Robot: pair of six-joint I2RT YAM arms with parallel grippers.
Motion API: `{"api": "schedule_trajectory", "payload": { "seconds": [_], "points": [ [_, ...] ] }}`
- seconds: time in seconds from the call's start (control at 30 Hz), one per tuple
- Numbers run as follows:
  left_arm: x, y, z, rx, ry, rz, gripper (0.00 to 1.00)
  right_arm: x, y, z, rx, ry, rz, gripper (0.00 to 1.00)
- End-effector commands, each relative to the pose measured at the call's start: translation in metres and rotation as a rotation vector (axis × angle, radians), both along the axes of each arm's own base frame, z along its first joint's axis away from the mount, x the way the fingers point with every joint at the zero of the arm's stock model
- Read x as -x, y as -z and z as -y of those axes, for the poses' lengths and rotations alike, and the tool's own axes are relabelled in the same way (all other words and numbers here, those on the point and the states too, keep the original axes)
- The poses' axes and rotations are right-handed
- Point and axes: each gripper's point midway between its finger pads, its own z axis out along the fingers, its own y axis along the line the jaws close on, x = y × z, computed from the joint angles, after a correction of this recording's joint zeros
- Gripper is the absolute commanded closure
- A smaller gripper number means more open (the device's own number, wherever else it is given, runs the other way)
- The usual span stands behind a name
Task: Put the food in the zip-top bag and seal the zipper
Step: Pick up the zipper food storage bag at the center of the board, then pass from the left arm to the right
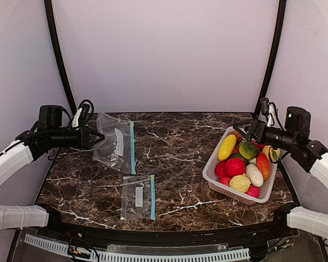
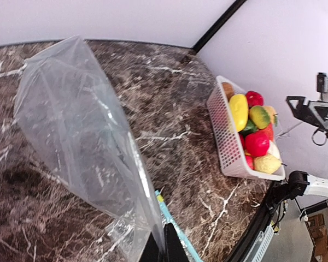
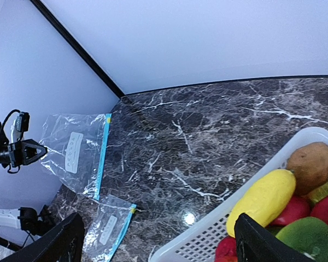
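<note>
Marble, dark with white veins, makes the table (image 1: 175, 158), which is the largest thing in view. On its right side stands a white slotted basket (image 1: 228, 190), and all the food (image 1: 240, 164) lies inside it: a long yellow piece, red ones, a green one, a brown one and a pale one, piled together. Nothing is in a bag yet.

On the left side hangs in the air the larger zip-top bag (image 1: 116, 144), with its blue zipper strip turned toward the middle of the table. A smaller bag (image 1: 138, 197) lies flat nearer to the front edge, apart from the first.

The left gripper (image 1: 98, 137) has its fingers pressed together on the left part of the larger bag, the side away from the zipper. In the left wrist view, the plastic stands up from the fingertips. The right gripper (image 1: 241, 131) hangs over the far end of the basket with its fingers wide apart and nothing between them.

I judge that the task is at its very beginning: securing the bag. The next move asks the right arm to go left to the held bag, to grip its mouth and open it. The mouth of the bag looks shut, so it must be opened before any food can enter.
</note>
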Motion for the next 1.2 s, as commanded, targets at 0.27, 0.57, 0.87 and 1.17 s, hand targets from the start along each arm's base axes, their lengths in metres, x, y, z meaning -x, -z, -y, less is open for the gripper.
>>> {"api": "schedule_trajectory", "payload": {
  "seconds": [0.27, 0.57, 0.87, 1.17],
  "points": [
    [-0.013, -0.127, 0.056, 0.275, 0.366, 0.400, 0.99, 0.006, -0.061, -0.120, -0.118, -0.285, 0.126, 0.12],
    [0.023, -0.125, 0.056, 0.320, 0.478, 0.520, 0.99, 0.006, -0.059, -0.203, -0.197, -0.484, 0.096, 0.20],
    [0.049, -0.127, 0.059, 0.303, 0.544, 0.580, 0.99, -0.015, -0.048, -0.248, -0.272, -0.546, 0.000, 0.24],
    [0.064, -0.122, 0.074, 0.305, 0.608, 0.578, 0.99, -0.007, -0.028, -0.283, -0.280, -0.613, -0.088, 0.31]
  ]
}}
